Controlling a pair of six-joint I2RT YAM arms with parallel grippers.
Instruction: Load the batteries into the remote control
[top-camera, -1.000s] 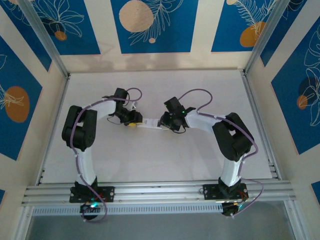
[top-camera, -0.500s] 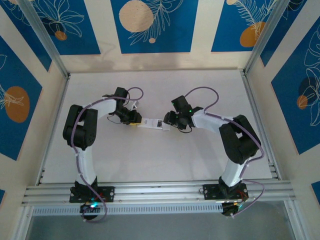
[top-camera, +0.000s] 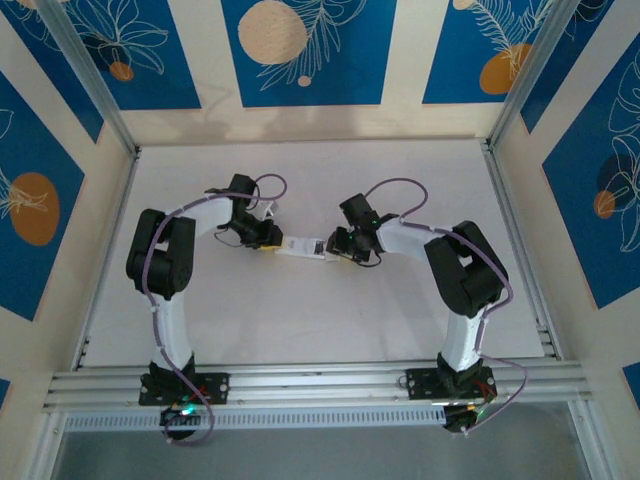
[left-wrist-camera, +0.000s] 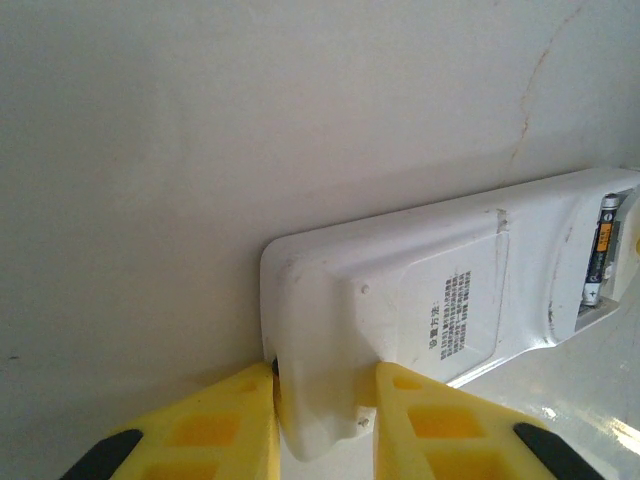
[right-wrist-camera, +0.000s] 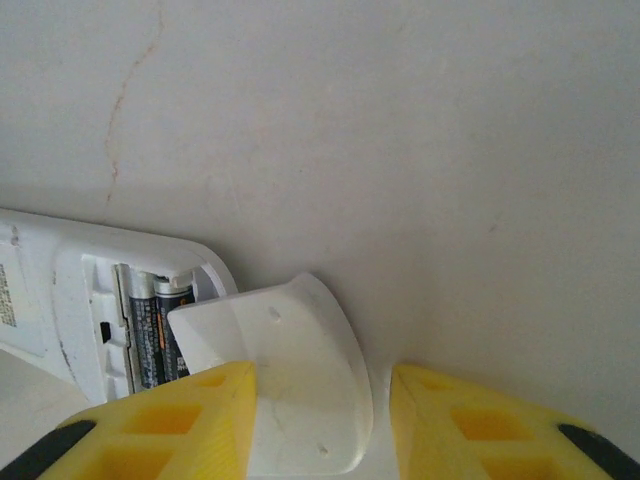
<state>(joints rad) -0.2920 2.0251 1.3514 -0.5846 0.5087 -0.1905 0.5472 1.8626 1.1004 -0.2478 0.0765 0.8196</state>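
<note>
Top external view: two black robot arms reach in from the near edge of a white table (top-camera: 300, 330) and meet at its middle. A small white remote control (top-camera: 298, 247) lies flat between them, its long side running left to right. The left gripper (top-camera: 267, 245) is at the remote's left end and the right gripper (top-camera: 336, 252) is at its right end.

Left wrist view: the remote lies with its plain white back facing up. Two yellow fingers press against opposite sides of its near end, so the left gripper is clamped on the remote control. A printed label (left-wrist-camera: 452, 312) sits on the middle of the back. At the far end the battery bay is uncovered and one dark cylinder shows inside it.

Right wrist view: the batteries (right-wrist-camera: 160, 325) lie side by side inside the open bay at the end of the remote, both seated in their slots. A small white cover piece (right-wrist-camera: 300, 385) rests just beside that end, tilted, with one edge close to the bay. The cover sits between the right gripper's two yellow fingers. One finger overlaps its edge, while a clear gap separates the cover from the other finger, so these jaws stand apart and are not pinching it.
</note>
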